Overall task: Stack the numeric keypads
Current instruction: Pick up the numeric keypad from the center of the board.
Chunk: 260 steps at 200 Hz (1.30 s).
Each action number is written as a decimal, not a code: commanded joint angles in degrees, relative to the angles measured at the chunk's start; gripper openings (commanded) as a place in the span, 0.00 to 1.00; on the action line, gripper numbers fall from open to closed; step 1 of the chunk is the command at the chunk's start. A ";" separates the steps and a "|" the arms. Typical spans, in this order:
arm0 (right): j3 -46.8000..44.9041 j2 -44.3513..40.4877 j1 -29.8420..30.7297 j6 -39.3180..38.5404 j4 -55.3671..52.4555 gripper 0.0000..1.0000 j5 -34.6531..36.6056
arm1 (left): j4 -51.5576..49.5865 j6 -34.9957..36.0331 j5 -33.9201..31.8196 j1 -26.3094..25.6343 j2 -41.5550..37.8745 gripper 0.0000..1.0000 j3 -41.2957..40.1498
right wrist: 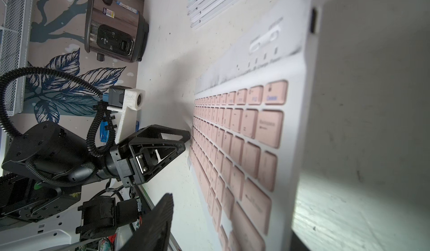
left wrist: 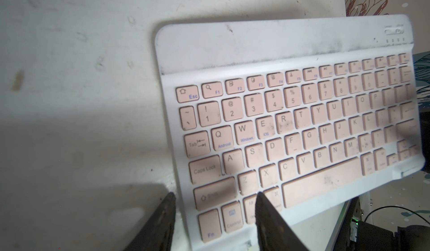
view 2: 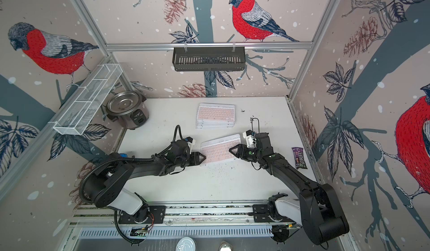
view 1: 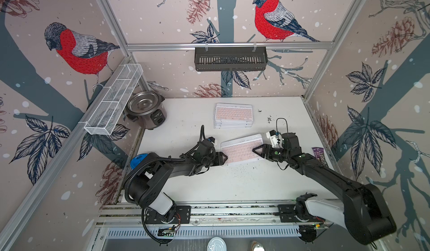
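Left wrist view: I am watching left pincer (left wrist: 215, 194) straddling pink keypad (left wrist: 290, 126) at its left end; right pincer (view 1: 254, 150) straddling its right end, jaws parted; stack (view 1: 233, 116) lying farther back.

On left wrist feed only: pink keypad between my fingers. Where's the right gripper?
Observer: The right gripper is at the pink keypad's opposite short end, fingers apart around it.
Operator: Where's the stack?
Observer: The stack lies farther back on the table, apart from the keypad.
Operator: Any clutter on the right?
Observer: A candy bar lies near the table's right edge.
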 commanded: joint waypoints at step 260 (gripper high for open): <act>2.99 -3.87 -5.05 -0.11 0.75 0.06 -6.78 | -16.87 -0.85 -10.64 1.92 -13.30 0.56 3.86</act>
